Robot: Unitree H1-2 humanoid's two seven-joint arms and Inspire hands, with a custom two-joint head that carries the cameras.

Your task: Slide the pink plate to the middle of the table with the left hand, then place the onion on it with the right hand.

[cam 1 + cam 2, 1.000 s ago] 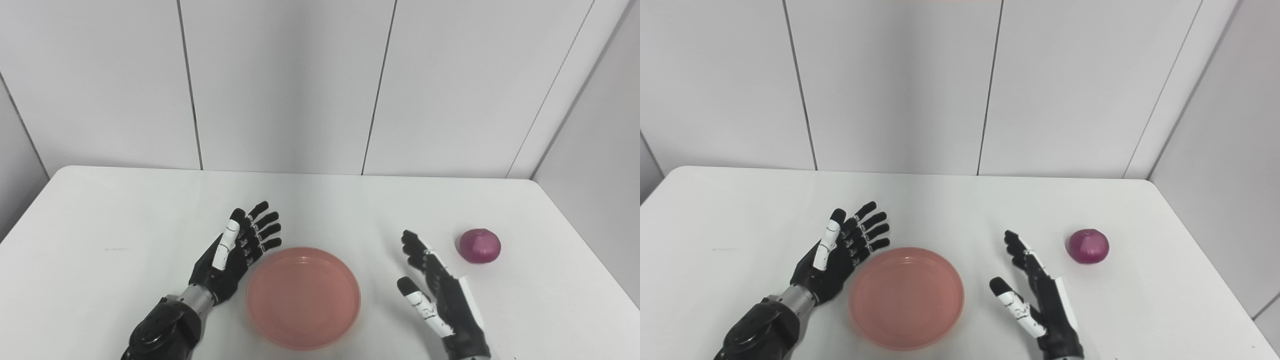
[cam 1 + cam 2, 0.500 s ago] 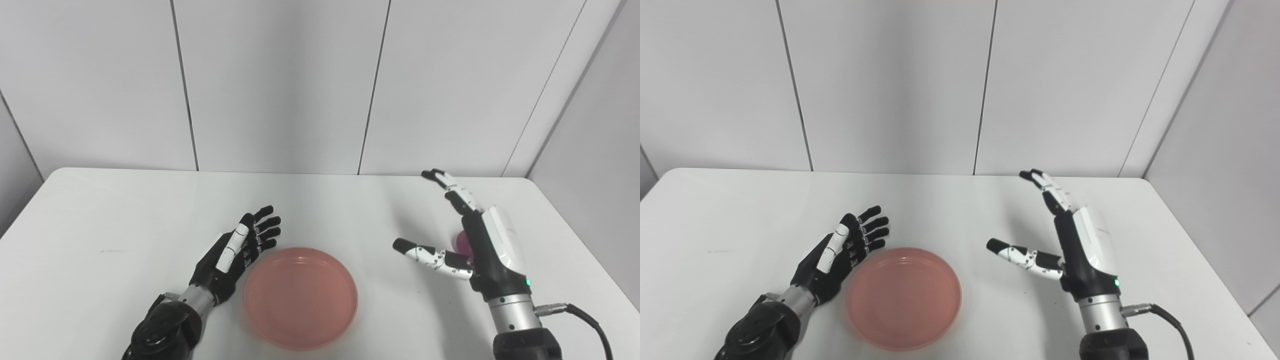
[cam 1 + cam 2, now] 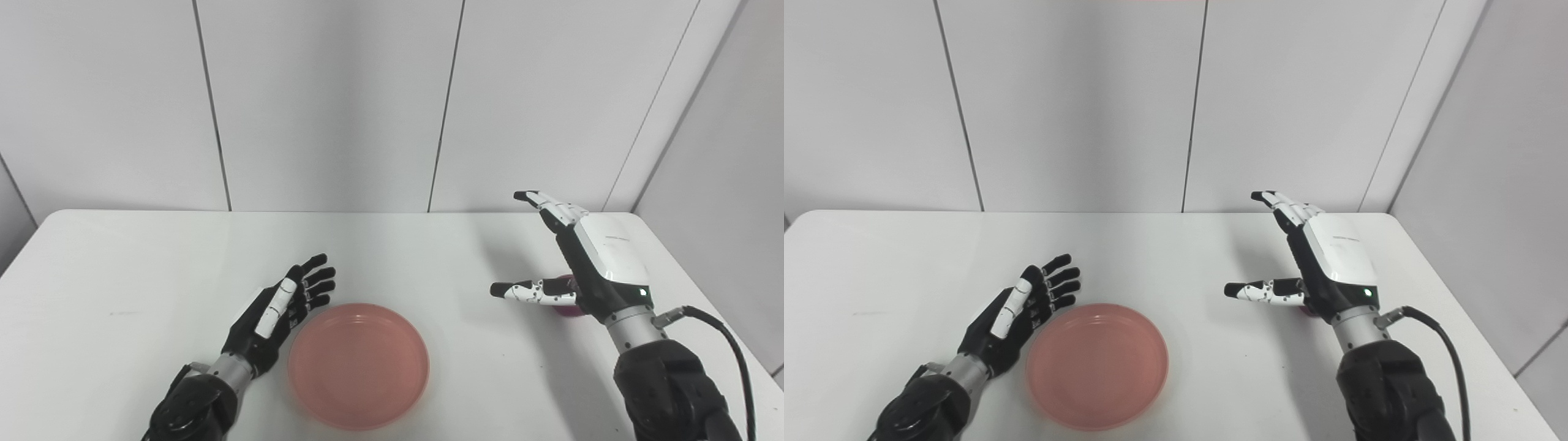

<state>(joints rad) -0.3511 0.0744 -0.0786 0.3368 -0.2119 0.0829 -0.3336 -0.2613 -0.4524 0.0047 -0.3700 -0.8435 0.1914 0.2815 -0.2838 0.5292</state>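
Comparing the left eye view with the frames of a second ago: the right hand (image 3: 582,260) has risen from low on the table beside the plate and now hangs above the onion (image 3: 566,293), palm down, fingers and thumb spread, holding nothing. Only a sliver of purple shows under the palm beside the thumb; whether any finger touches it cannot be told. The pink plate (image 3: 358,364) sits near the table's middle, toward the near edge, empty. The left hand (image 3: 278,309) lies just beside the plate's left rim, fingers extended and apart, grasping nothing; contact with the rim is not resolvable. The whole scene has also shifted slightly leftward since then, so the camera has moved; the plate itself looks unmoved. Right eye view: same layout. The right hand (image 3: 1323,260) covers the onion (image 3: 1308,311) almost entirely, a small reddish edge showing below the wrist. The left hand (image 3: 1026,306) rests released at the plate (image 3: 1096,367), the white table (image 3: 876,257) otherwise bare around them. Judgement: the slide step appears complete; the work has passed to the right hand, now in reach-over position before closing on the onion. Risk: a round onion may roll if the fingers close unevenly.
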